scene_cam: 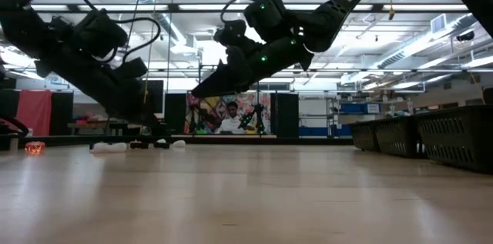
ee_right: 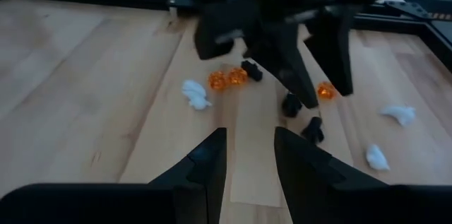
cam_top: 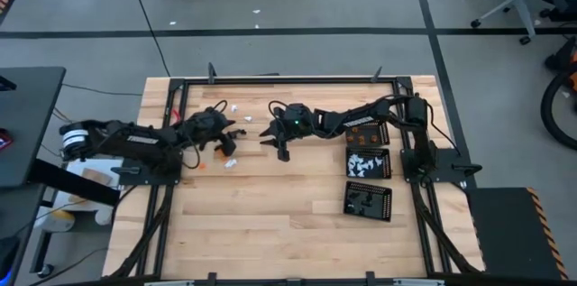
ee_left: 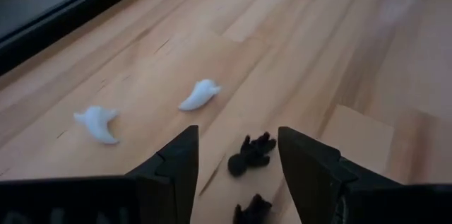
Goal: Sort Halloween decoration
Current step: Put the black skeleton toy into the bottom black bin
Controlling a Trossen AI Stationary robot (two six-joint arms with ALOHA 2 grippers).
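The Halloween decoration lies loose on the wooden table: white ghost-like pieces [ee_left: 200, 95] [ee_left: 99, 123], small black pieces [ee_left: 251, 155] [ee_left: 253, 210] and orange pieces [ee_right: 217, 80] [ee_right: 325, 90]. My left gripper [ee_left: 236, 139] [cam_top: 225, 142] is low over the table's left middle and open. Its fingers stand on either side of one black piece, and I see no touch. My right gripper [ee_right: 251, 139] [cam_top: 281, 149] hangs near the table's middle, facing the left gripper. It is open, with nothing between its fingers.
Three black square trays [cam_top: 365, 133] [cam_top: 368, 164] [cam_top: 367, 200] stand in a row at the table's right side, with small pieces in them. A black frame [cam_top: 270, 78] runs along the table's far edge. Bare wood lies toward the near edge [cam_top: 270, 232].
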